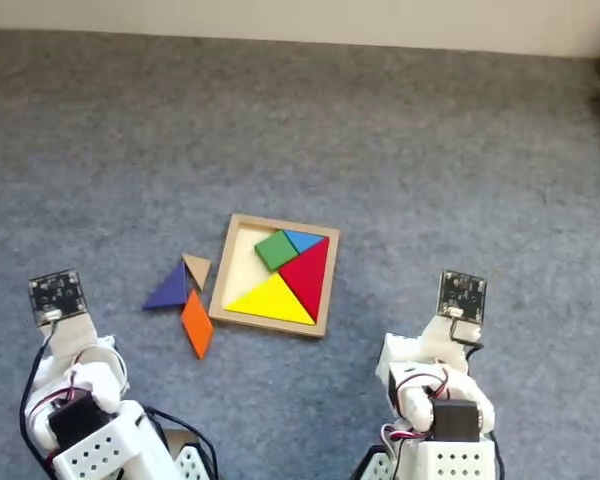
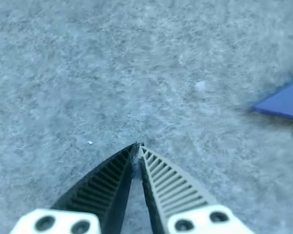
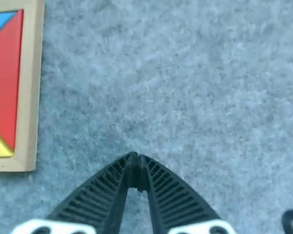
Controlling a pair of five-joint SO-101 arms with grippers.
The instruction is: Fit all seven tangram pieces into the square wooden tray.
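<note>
One grey carpet (image 1: 430, 150) w/ tray (image 1: 244, 260), pale wall (image 1: 280, 18) behind

2 white arms (image 1: 88, 388) (black motors (image 1: 456, 420), red wires (image 1: 413, 376)), ribbed jaws.

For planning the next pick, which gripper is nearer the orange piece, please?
Left. Left gripper sits on the orange piece's side of the tray; right gripper sits beyond it.

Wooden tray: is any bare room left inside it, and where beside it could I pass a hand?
Inside the wooden tray, bare wood remains along its left side, bordered by the green square and yellow triangle. The carpet right of the tray is free. Its left is crowded: blue triangle, tan triangle, orange piece.
</note>
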